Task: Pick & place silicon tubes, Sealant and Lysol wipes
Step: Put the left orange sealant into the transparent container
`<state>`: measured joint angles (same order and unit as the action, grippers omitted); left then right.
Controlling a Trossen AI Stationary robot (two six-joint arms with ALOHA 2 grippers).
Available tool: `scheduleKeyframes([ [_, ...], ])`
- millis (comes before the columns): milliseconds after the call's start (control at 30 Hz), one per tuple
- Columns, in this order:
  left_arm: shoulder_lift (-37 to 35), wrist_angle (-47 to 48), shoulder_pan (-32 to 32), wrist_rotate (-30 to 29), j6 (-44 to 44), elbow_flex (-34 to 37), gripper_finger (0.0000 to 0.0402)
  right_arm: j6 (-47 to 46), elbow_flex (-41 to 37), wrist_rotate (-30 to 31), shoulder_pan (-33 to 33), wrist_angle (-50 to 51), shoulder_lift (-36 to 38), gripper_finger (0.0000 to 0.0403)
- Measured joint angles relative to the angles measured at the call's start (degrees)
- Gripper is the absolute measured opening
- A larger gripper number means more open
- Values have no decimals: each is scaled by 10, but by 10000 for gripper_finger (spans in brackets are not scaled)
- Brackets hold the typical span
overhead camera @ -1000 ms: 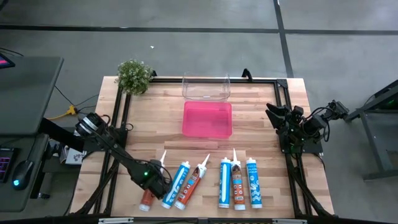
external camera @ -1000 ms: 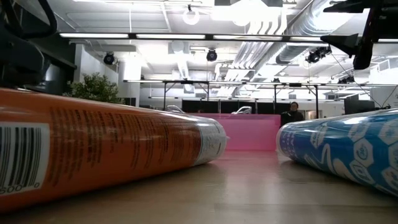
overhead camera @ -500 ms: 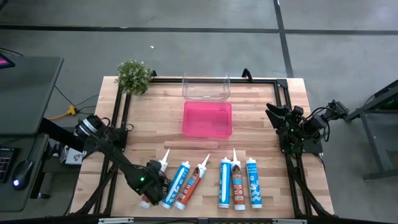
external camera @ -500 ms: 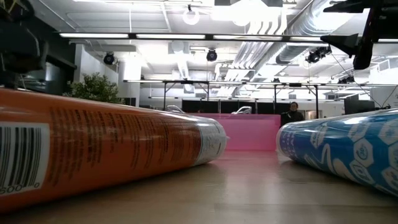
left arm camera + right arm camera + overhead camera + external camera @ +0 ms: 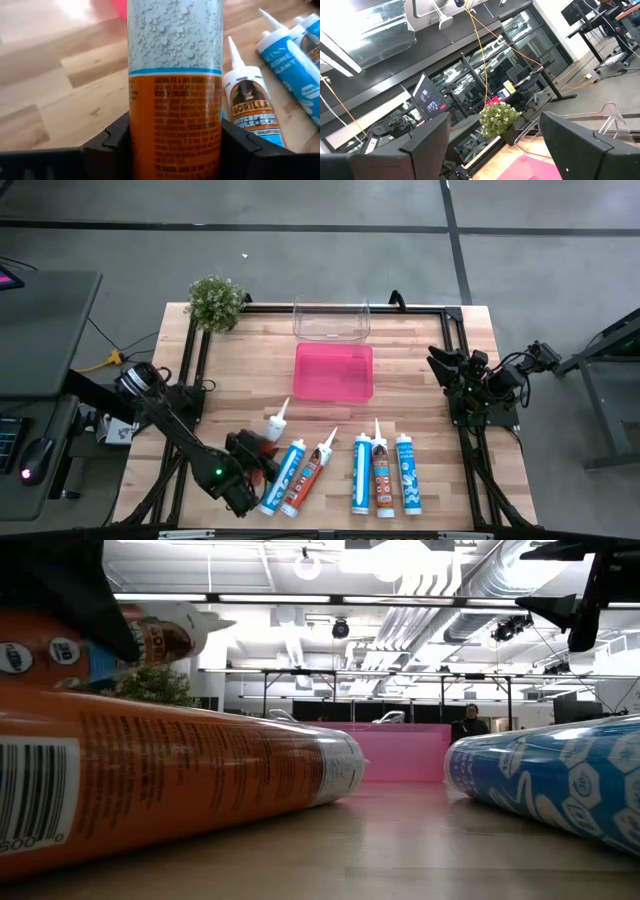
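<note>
My left gripper (image 5: 243,468) is shut on an orange and white sealant tube (image 5: 264,440) near the table's front left. The tube also shows at the upper left of the low view (image 5: 70,650). Five more tubes lie on their sides on the wood along the front edge: a blue one (image 5: 283,477), an orange one (image 5: 309,471), then blue (image 5: 361,472), orange (image 5: 382,470) and blue (image 5: 406,472). A pink tray (image 5: 334,370) sits mid-table, with a clear bin (image 5: 331,321) behind it. My right gripper (image 5: 500,150) is open and empty at the table's right edge (image 5: 470,385). My left gripper pinches the tube's orange rear part (image 5: 175,115) between its two fingers (image 5: 114,145), one on each side. The tube runs crosswise to the fingers. It is lifted clear of the table, its white nozzle (image 5: 281,412) pointing toward the pink tray.
A potted plant (image 5: 215,302) stands at the far left corner. Black frame rails (image 5: 190,370) run along the table's left, right and far sides. Bare wood lies between the tubes and the pink tray.
My left gripper has taken hold of the orange and white tube by its rear end and moved up and slightly away from the table's near edge. The tube, which lay on the table, is now lifted clear, its nozzle swung toward the pink tray.
</note>
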<state>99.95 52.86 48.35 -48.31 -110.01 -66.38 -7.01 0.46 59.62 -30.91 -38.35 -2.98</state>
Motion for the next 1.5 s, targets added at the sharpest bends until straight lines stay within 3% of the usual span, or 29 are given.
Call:
scheduleKeyframes([
  [133,1,-13,1,-40,42,-18,188,0,0,0,0,0,0,303],
  [433,-1,-59,16,-302,287,-45,188,0,0,0,0,0,0,303],
  [667,-1,-73,5,-414,302,-50,188,0,0,0,0,0,0,303],
  [1133,-1,-85,-84,-418,274,-50,186,0,0,0,0,0,0,303],
  [1500,-1,-125,-99,-416,261,-50,186,0,0,0,0,0,0,303],
])
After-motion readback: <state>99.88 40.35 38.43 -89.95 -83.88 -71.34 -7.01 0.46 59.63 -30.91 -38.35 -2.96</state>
